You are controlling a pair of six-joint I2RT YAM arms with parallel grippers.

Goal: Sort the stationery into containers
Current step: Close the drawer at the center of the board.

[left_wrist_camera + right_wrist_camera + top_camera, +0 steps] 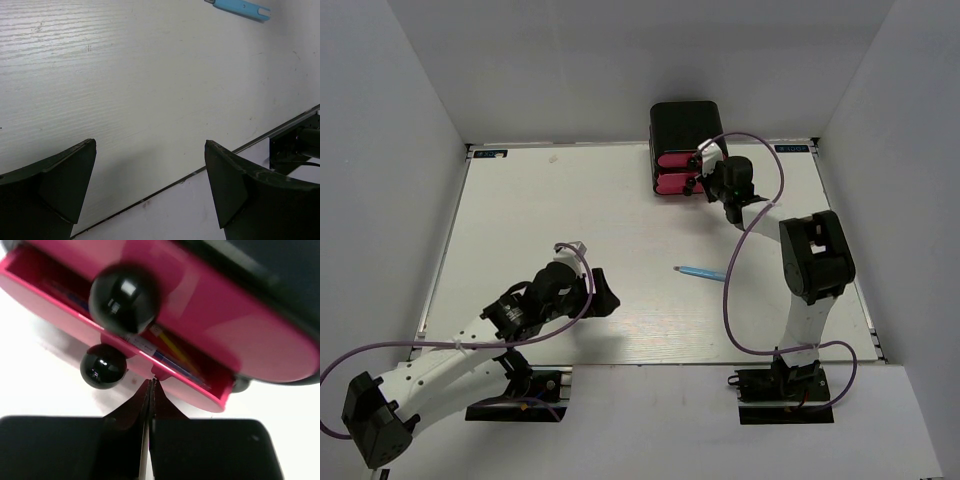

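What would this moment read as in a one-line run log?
left gripper: open, over table | right gripper: shut, at open pink drawer | light blue marker: on table, unsorted

Open table (570,200) around marker (700,271), cabinet (685,125) blocks far edge

Your left arm (440,365) lies low, stretched from its base at the near left edge toward the middle. Its wrist is bent so that the left gripper (603,296) points to the right. Its jaws stand wide apart. In the wrist view the two dark fingers (65,180) sit at either side of a broad gap.

Your right arm (815,255) rises from its base, folds at the elbow and reaches toward the far side, angled left. The right gripper (703,168) is closed — its fingers (125,425) press together along a thin seam, tips meeting. A purple cable (735,300) loops along each arm.
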